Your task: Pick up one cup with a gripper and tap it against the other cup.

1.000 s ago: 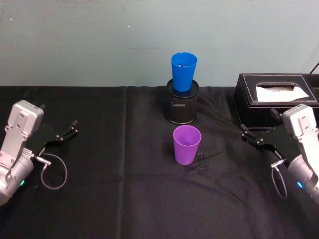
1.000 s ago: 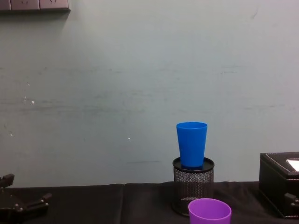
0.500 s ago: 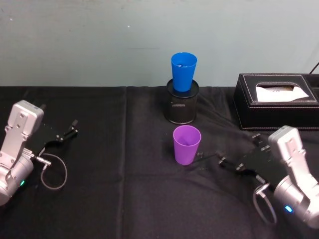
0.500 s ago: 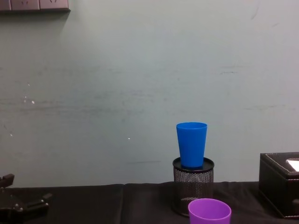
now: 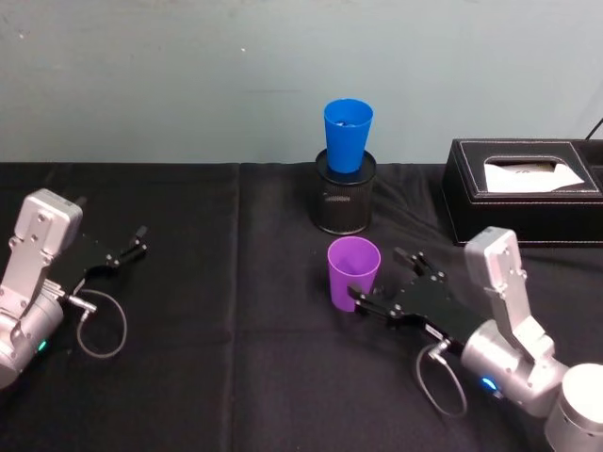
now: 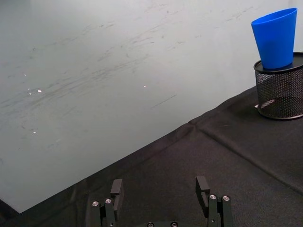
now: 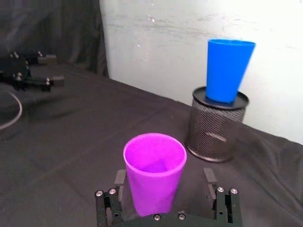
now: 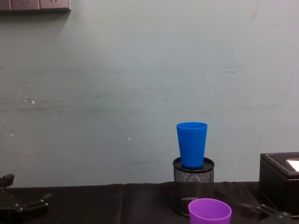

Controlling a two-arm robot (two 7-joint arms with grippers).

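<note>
Head view first: the mesh pen holder stands on the black cloth, with the blue cup sitting upright on its flat top. The purple cup stands upright just in front of the holder, on the robot's side of it and apart from it. The right gripper lies in front of the holder and a little to its right, its claw spread wide with one finger on each side of the purple cup, gripping nothing. The left gripper rests low, well off to the holder's left, also spread and empty. A tissue box sits to the holder's right. From the left wrist view, that claw's two fingers stand wide apart over bare cloth, the holder and blue cup far beyond. From the right wrist view, the purple cup stands between the open fingers, with a clear gap on one side; whether the other finger touches the cup cannot be told. The holder and blue cup rise behind it. In the chest view, the purple cup's rim shows just below the holder, with the right gripper's fingers low to the holder's right.
</note>
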